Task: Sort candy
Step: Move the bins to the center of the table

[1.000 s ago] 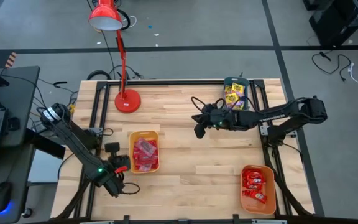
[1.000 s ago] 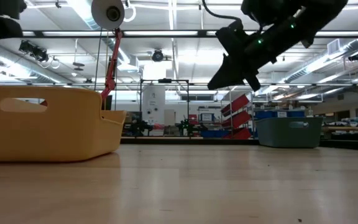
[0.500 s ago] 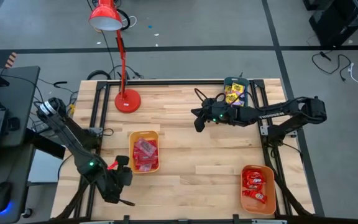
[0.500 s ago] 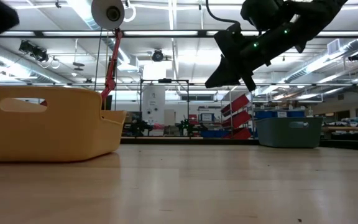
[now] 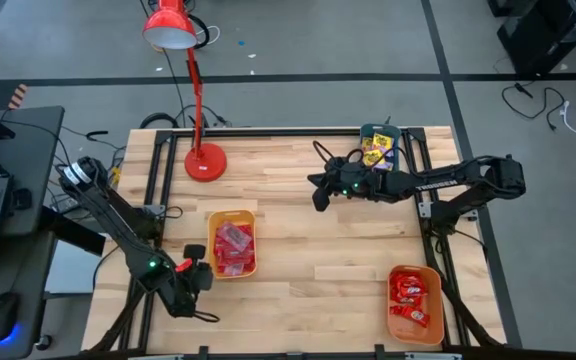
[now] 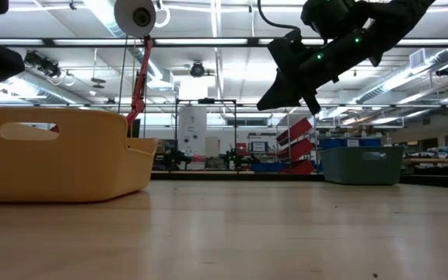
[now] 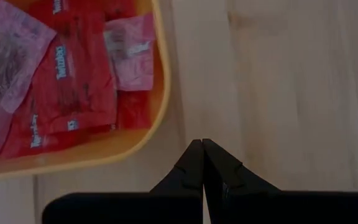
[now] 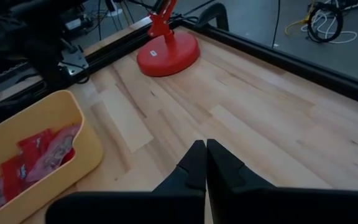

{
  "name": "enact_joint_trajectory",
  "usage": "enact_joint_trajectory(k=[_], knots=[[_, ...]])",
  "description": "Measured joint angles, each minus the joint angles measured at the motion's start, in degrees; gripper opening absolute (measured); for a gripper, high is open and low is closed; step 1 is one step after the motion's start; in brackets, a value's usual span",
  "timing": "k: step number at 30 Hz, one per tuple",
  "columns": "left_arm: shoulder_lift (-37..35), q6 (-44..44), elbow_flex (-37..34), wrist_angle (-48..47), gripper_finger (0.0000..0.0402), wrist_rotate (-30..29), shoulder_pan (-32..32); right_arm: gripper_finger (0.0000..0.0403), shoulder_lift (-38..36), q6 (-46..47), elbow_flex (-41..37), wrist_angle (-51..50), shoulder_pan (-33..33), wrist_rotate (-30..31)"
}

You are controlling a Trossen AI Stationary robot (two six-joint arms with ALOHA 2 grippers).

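Your left gripper [image 5: 196, 272] sits low at the near-left part of the wooden table [image 5: 308, 250], just beside the yellow-orange tray [image 5: 232, 243] that holds red and pinkish candy [image 5: 232, 245]. Its fingers [image 7: 191, 163] are pressed together with nothing between them, and the left wrist view shows their tips over bare wood just off a corner of that tray (you can read whitish print on the red wrappers [image 7: 67, 93] there, with pink packets [image 7: 129, 53] lying among them).

Your right gripper [image 5: 320, 201] hangs above the table's far-middle area, the arm reaching in from the right edge. Its fingers [image 8: 196, 163] are likewise closed on nothing. In the low view it [image 6: 277, 92] floats well clear of the tabletop. The right wrist view looks across the wood toward the red lamp base [image 8: 167, 55] and one end of the yellow-orange tray [image 8: 36, 149].

Behind the right arm, at the far-right edge, the teal tray [image 5: 379, 150] carries the yellow packets [image 5: 375, 152] with dark print. At the near-right corner, the orange tray [image 5: 414, 302] holds red-wrapped candy [image 5: 406, 296].

The red desk lamp [image 5: 190, 90] stands at the far-left of the table, its shade leaning out past the table edge. No loose candy shows on the open wood between the trays in the high view.
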Motion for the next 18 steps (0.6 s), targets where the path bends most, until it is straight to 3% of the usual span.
enact_joint_trajectory(k=[9,18], knots=[[0.0,0.6,-0.7,-1.1,0.0000,-7.6,0.1,0.0000,0.0,0.0,0.0,0.0,-0.3,0.0],[0.0,0.3,-0.7,-4.6,0.0000,-10.9,1.3,0.0000,0.0,0.0,0.0,0.0,-0.3,0.2]])
